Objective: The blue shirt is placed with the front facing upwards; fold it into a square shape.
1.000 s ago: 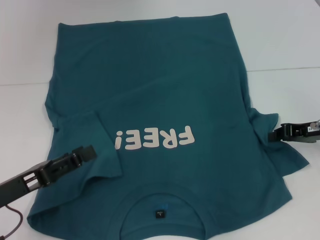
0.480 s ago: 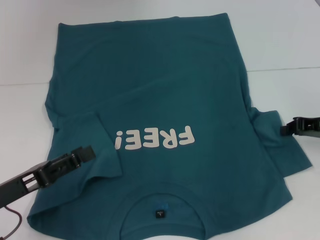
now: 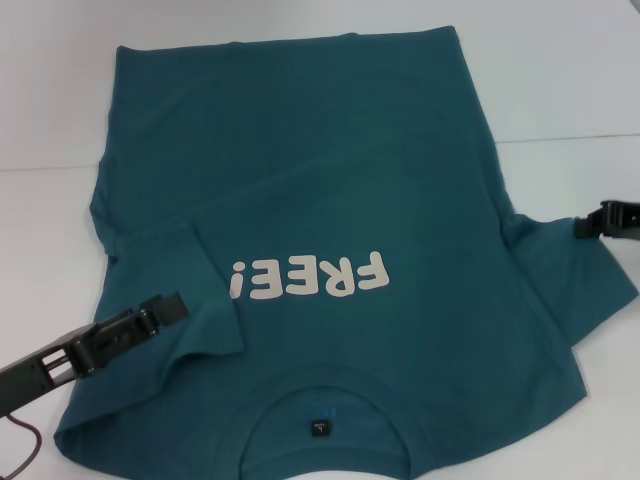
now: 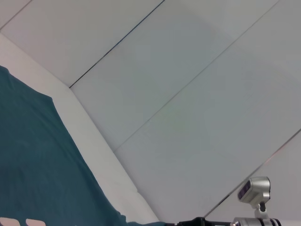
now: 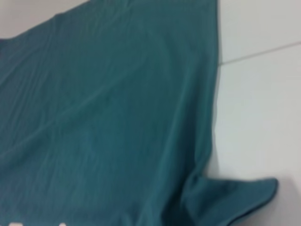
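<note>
The blue shirt (image 3: pixel 300 170) lies face up on the white table (image 3: pixel 560 80), collar and black label (image 3: pixel 319 428) toward me, cream letters "FREE!" (image 3: pixel 310 278) across the chest. One sleeve (image 3: pixel 195 300) is folded inward over the body, and my left gripper (image 3: pixel 168 307) hovers at its edge. The other sleeve (image 3: pixel 575 285) is spread outward. My right gripper (image 3: pixel 590 226) is shut on that sleeve's upper corner at the right edge of the head view. The right wrist view shows the shirt (image 5: pixel 103 117), this sleeve (image 5: pixel 235 197) and the table. In the left wrist view the shirt (image 4: pixel 37 179) shows too.
A seam line (image 3: pixel 570 138) crosses the table behind the shirt. A thin red cable (image 3: pixel 28 445) hangs under my left arm. The right arm's wrist (image 4: pixel 256 193) appears far off in the left wrist view.
My right gripper has moved outward to the right and farther from me, drawing the bunched sleeve out flat. The left gripper and the folded sleeve have stayed put.
</note>
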You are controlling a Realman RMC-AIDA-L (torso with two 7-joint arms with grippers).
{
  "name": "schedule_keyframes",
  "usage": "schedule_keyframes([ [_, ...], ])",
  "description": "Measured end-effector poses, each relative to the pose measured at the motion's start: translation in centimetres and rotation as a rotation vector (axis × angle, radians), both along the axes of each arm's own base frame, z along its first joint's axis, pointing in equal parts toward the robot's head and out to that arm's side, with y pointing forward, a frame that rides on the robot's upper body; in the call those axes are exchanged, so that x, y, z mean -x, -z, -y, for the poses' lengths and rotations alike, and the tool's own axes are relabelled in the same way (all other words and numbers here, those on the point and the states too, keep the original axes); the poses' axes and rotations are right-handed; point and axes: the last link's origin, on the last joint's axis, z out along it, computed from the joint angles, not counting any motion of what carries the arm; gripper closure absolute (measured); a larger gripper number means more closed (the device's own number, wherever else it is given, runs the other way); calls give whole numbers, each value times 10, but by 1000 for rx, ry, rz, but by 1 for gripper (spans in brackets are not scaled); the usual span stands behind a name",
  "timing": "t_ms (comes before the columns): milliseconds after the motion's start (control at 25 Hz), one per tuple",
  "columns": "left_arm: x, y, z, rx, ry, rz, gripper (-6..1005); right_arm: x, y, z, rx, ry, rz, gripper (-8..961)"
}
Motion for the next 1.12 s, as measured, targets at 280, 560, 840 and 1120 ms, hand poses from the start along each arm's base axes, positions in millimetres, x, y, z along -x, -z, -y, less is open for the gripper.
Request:
schedule_keyframes([
  [280, 2, -2, 3, -10, -10, 11, 174, 12, -10, -8, -23, -20, 4, 904],
  [560, 4, -3, 5, -10, -14, 15, 174, 24, -16, -18, -39, -47, 13, 890],
  [840, 4, -5, 6, -19, -16, 24, 174, 25, -20, -18, -42, -29, 21, 877],
  [1120, 4, -5, 5, -20, -14, 24, 175, 38, -7, -15, 41, -52, -10, 863],
])
